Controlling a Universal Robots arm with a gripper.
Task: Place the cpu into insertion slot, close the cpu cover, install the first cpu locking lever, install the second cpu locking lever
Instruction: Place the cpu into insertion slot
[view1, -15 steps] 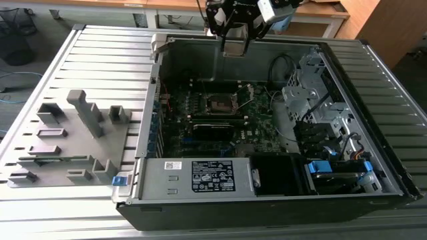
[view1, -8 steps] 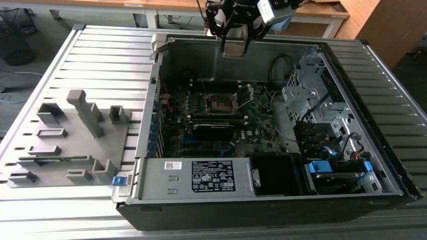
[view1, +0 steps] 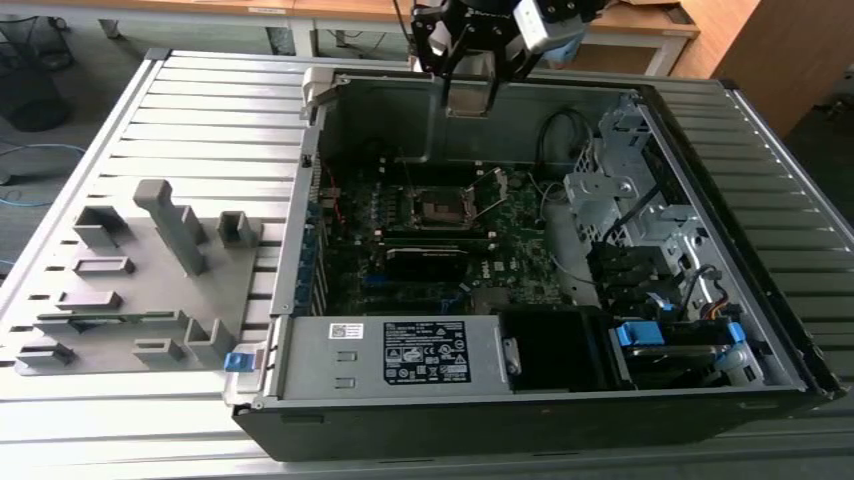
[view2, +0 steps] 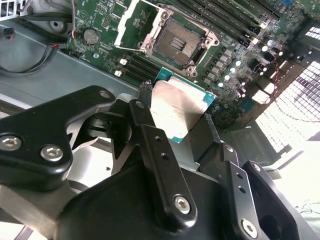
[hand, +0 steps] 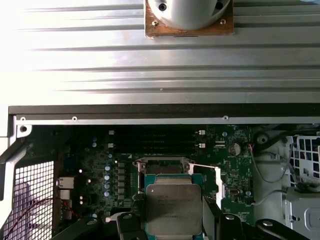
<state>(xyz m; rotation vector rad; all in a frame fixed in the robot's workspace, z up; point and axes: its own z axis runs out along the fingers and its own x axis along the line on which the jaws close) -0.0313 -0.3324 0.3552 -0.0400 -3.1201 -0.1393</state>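
My gripper (view1: 466, 100) hangs over the back wall of the open computer case, shut on the cpu (view1: 465, 97), a flat square chip with a silver-tan top. In both wrist views the cpu (view2: 177, 107) (hand: 173, 210) sits between the two black fingers (view2: 145, 101), clear of the board. Below it the insertion slot (view1: 441, 207) (view2: 177, 42) (hand: 164, 168) lies bare, with its contact field showing. The cpu cover (view2: 137, 25) (hand: 216, 182) stands swung open beside the slot.
The dark green motherboard (view1: 400, 270) lies deep inside the case (view1: 300, 250), ringed by its walls. Black memory sockets (hand: 155, 140) run beside the slot. A drive cage and cables (view1: 627, 200) crowd the exterior view's right. A grey fixture plate (view1: 134, 270) with blocks sits left.
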